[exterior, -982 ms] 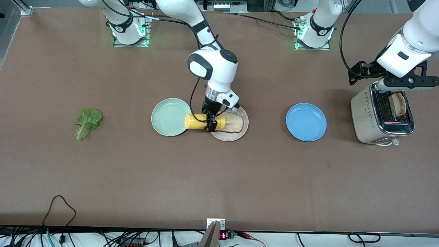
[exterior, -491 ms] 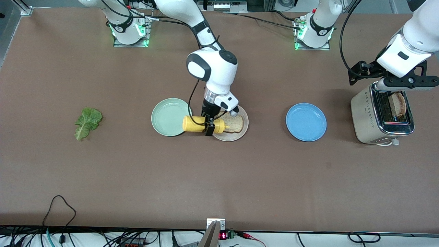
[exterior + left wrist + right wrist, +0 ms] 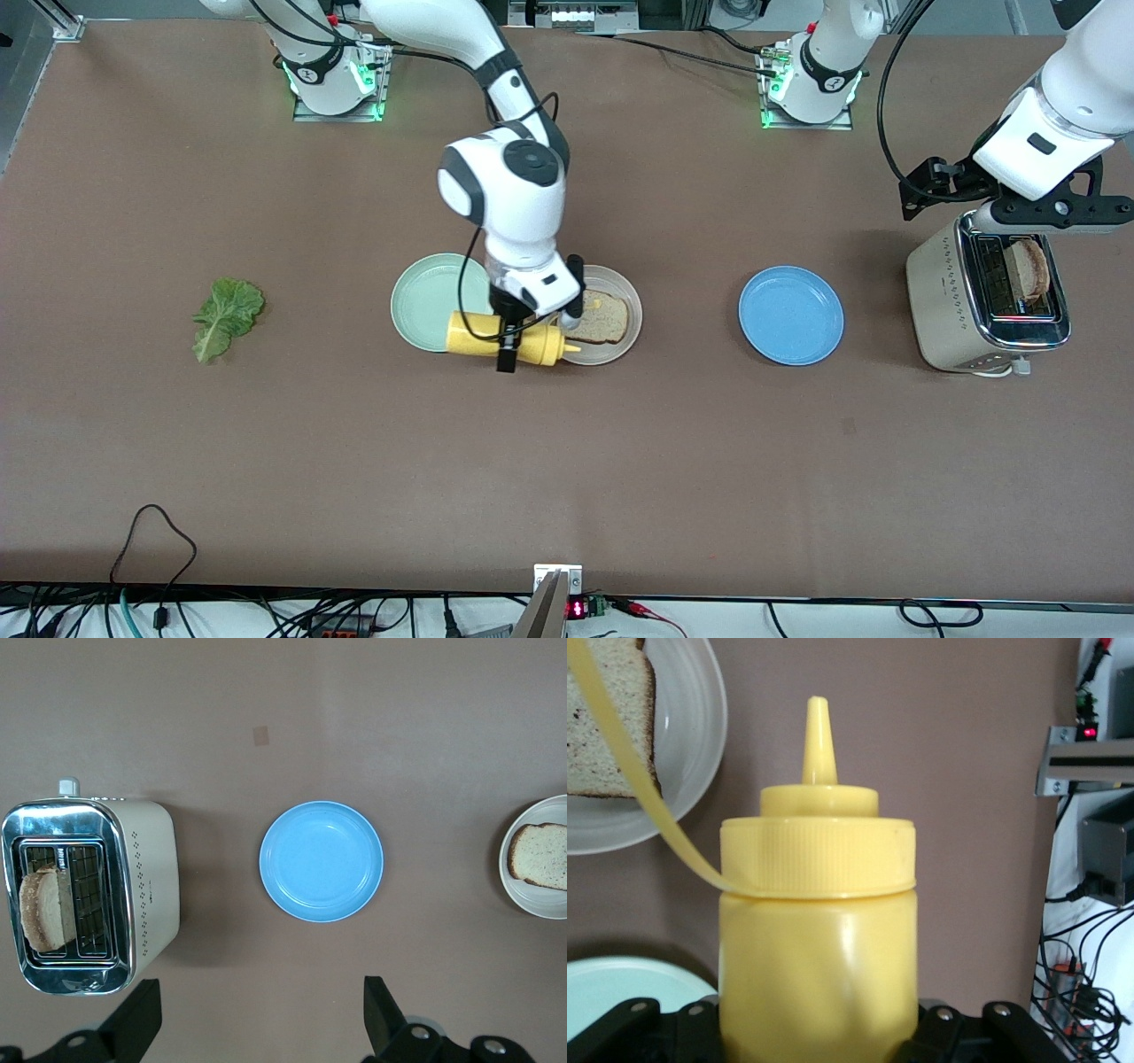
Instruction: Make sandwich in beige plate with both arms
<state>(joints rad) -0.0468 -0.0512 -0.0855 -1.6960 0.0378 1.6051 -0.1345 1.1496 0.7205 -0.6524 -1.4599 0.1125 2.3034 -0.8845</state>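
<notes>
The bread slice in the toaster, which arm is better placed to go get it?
Probably the left. Its gripper hangs open right over the toaster where the slice stands, while the right gripper is shut on the mustard bottle by the beige plate.

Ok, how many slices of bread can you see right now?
2. One bread slice lies on the beige plate beside the yellow bottle; the other slice stands in the toaster at the left arm's end.

The brown surface (image 3: pixel 620 461) carries a lettuce leaf (image 3: pixel 227 316), mint plate (image 3: pixel 430 301), beige plate (image 3: pixel 625 341), blue plate (image 3: pixel 790 315) and toaster (image 3: pixel 983 301).
</notes>
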